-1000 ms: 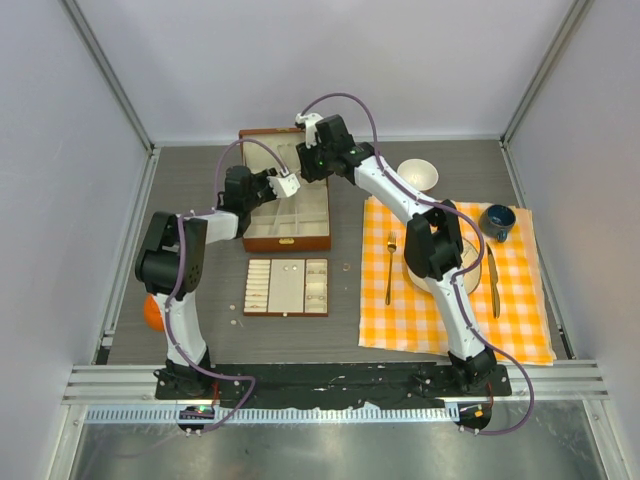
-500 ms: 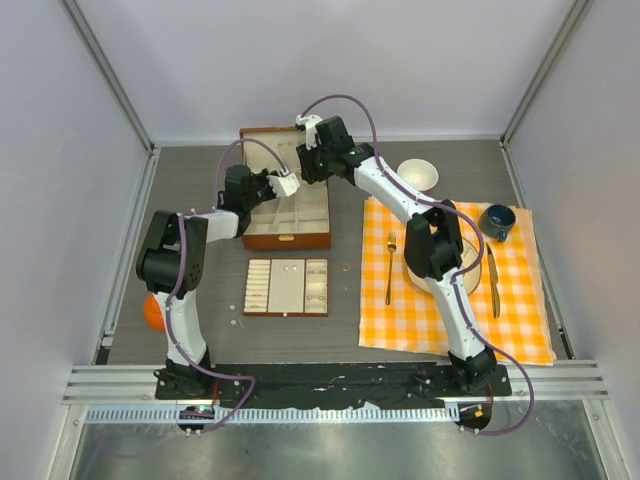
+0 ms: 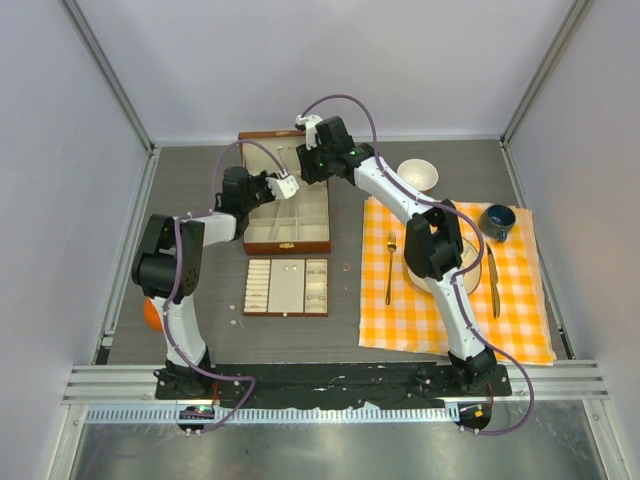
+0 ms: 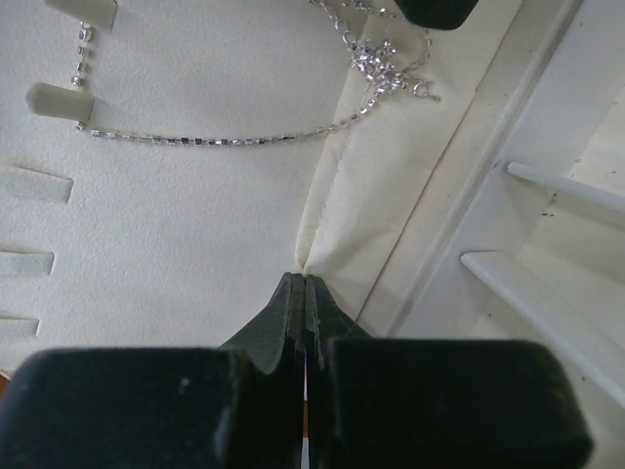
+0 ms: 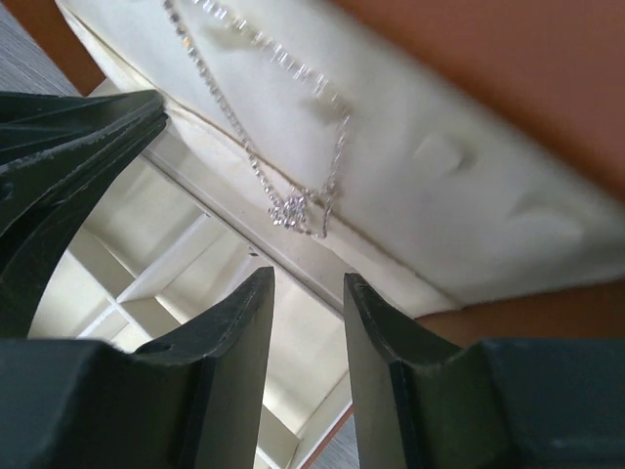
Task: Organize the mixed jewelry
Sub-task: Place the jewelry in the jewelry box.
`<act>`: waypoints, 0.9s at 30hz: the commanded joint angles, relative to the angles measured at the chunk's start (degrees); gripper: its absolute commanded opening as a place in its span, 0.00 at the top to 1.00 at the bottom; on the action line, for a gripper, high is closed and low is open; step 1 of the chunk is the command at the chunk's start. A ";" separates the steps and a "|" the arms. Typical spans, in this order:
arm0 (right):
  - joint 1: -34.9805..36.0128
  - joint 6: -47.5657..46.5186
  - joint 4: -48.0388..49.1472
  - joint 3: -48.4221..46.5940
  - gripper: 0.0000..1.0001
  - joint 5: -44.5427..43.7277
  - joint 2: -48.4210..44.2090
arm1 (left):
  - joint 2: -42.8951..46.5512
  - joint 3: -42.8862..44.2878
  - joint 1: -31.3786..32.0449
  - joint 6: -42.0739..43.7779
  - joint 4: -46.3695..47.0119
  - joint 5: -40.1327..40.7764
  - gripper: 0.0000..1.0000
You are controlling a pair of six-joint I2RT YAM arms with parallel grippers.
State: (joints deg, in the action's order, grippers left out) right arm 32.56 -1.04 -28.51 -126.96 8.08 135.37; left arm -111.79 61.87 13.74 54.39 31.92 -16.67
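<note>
A thin silvery chain necklace (image 4: 215,140) hangs on the cream lining of the open lid of the brown wooden box (image 3: 286,241), with its pendant cluster (image 4: 386,63) near the lid's lower seam. It also shows in the right wrist view (image 5: 293,207). My left gripper (image 4: 305,279) is shut, its tips at the lining seam below the chain, with the lining's edge pinched between them. My right gripper (image 5: 308,278) is open and empty, just below the pendant. A small ring (image 3: 346,267) and tiny bits (image 3: 231,306) lie on the table.
A cream-lined tray (image 3: 287,306) lies in front of the box with a few small pieces in it. To the right lies an orange checked cloth (image 3: 420,320) with a gold fork (image 3: 389,268), knife (image 3: 493,285), plate, white bowl (image 3: 417,174) and blue cup (image 3: 497,220). An orange ball (image 3: 151,313) sits at the left.
The left arm's elbow has shifted slightly left. Both grippers stay at the box lid, almost still.
</note>
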 commanded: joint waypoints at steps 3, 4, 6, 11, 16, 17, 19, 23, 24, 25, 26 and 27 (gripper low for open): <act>0.14 0.95 1.88 -2.51 0.57 1.06 -3.98 | 3.94 -1.57 0.50 -2.10 -0.19 -5.39 1.00; 0.31 0.95 1.79 -2.68 0.55 1.15 -3.89 | 4.12 -1.66 0.50 -2.10 -0.19 -5.48 1.00; 0.14 0.95 1.88 -2.77 0.54 1.15 -3.80 | 4.56 -1.84 0.50 -2.27 -0.28 -5.75 1.00; 0.67 0.95 1.88 -3.03 0.49 0.63 -3.36 | 5.52 -2.36 0.50 -2.80 -0.37 -6.36 1.00; 1.98 -0.45 1.88 -3.82 0.47 -2.01 -2.31 | 6.23 -3.15 0.50 -2.89 -0.37 -6.80 1.00; 2.33 -0.80 1.88 -3.91 0.47 -2.36 -2.04 | 6.32 -3.16 0.50 -2.89 -0.46 -6.71 1.00; 2.60 -1.07 1.88 -4.09 0.47 -2.89 -2.04 | 6.76 -3.42 0.41 -2.71 -0.11 -6.36 1.00; 3.04 -1.60 1.88 -3.74 0.47 -5.17 -2.57 | 7.55 -3.07 0.32 -3.15 0.16 -4.87 1.00; 3.13 -1.69 1.79 -3.48 0.47 -5.70 -2.83 | 7.64 -2.89 0.15 -3.32 0.07 -4.61 0.93; 3.21 -1.86 1.79 -3.47 0.46 -7.01 -2.92 | 7.72 -2.72 -0.20 -3.24 0.16 -4.60 0.85; 3.22 -1.86 1.71 -3.30 0.47 -7.63 -3.09 | 7.72 -2.54 -0.38 -3.33 0.25 -4.60 0.79; 3.30 -2.21 1.71 -3.21 0.47 -7.90 -3.27 | 7.72 -2.54 -0.46 -3.07 -0.02 -4.52 0.67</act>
State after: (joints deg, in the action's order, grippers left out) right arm 35.55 -1.93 -28.56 -128.35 3.86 135.37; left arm -106.69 58.78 14.06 52.14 29.89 -21.43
